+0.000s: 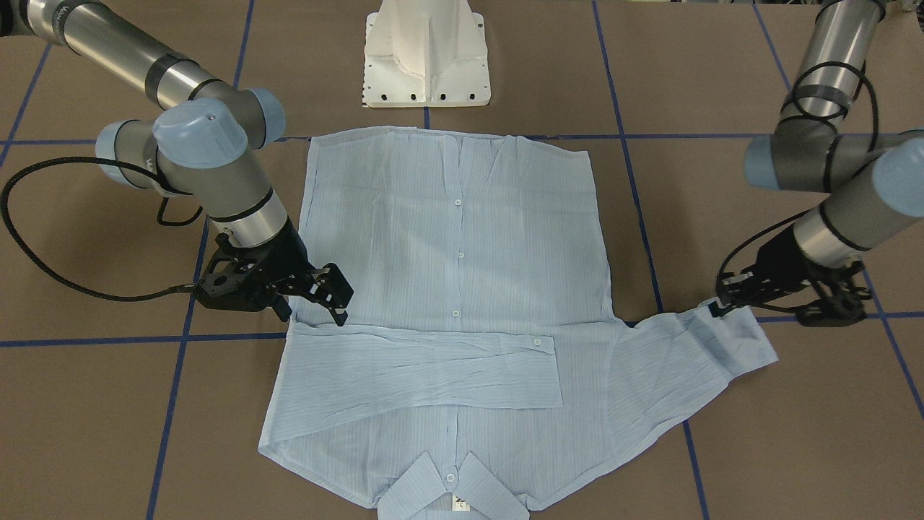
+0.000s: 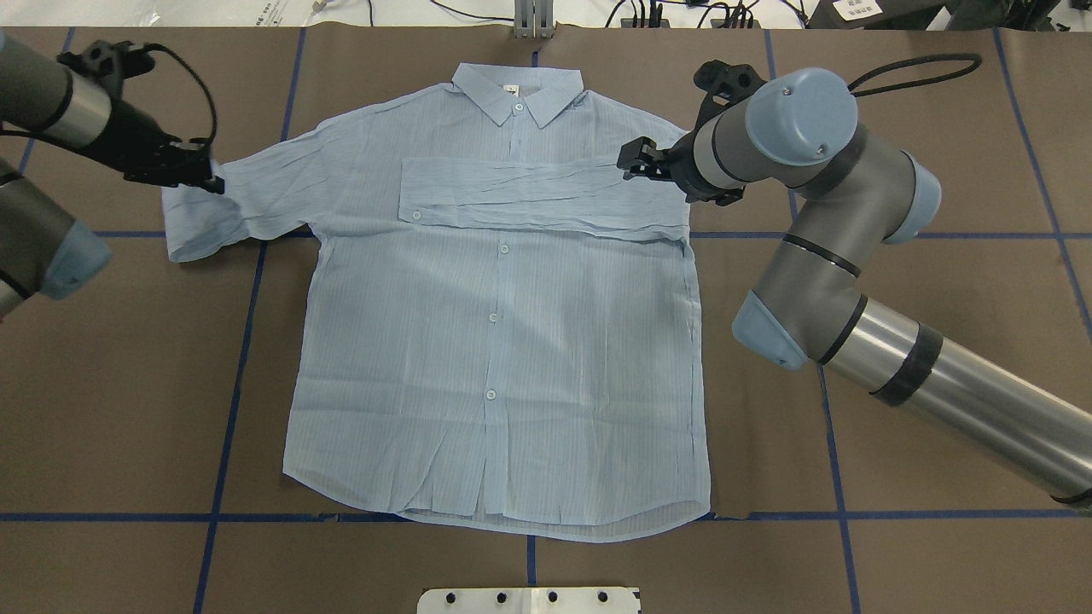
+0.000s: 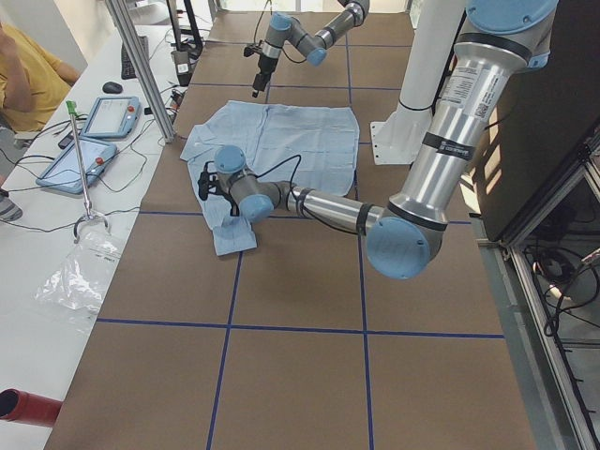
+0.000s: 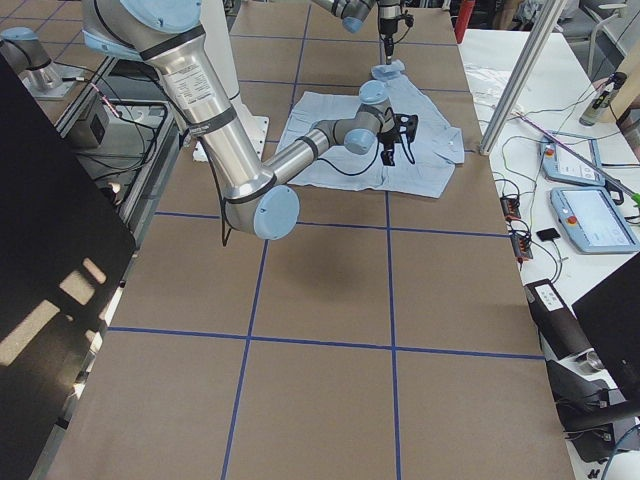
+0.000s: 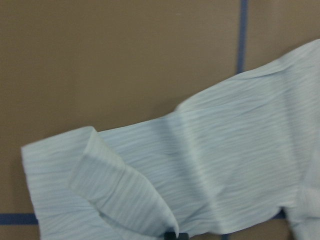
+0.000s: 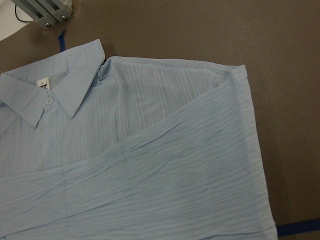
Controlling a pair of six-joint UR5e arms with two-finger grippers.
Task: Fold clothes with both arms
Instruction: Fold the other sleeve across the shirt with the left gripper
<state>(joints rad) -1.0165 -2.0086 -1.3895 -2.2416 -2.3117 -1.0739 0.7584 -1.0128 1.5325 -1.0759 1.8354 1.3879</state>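
Straight out from white base (image 1: 426,58), shirt (image 1: 455,238) lies flat, buttons up, collar (image 1: 451,491) on side away from base, one sleeve (image 1: 426,372) folded across chest. R gripper (image 1: 312,315) spread wide, empty, at shirt's side edge. L gripper (image 1: 716,308) closed, pinching outstretched cuff (image 1: 740,339).

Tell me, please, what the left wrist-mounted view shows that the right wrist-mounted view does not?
Only the left wrist-mounted view shows the outstretched sleeve, its cuff end curled over. Only the right wrist-mounted view shows the collar, neck label, top button and the other sleeve folded across the chest. Both show the pale-blue shirt on the brown table with blue tape lines.
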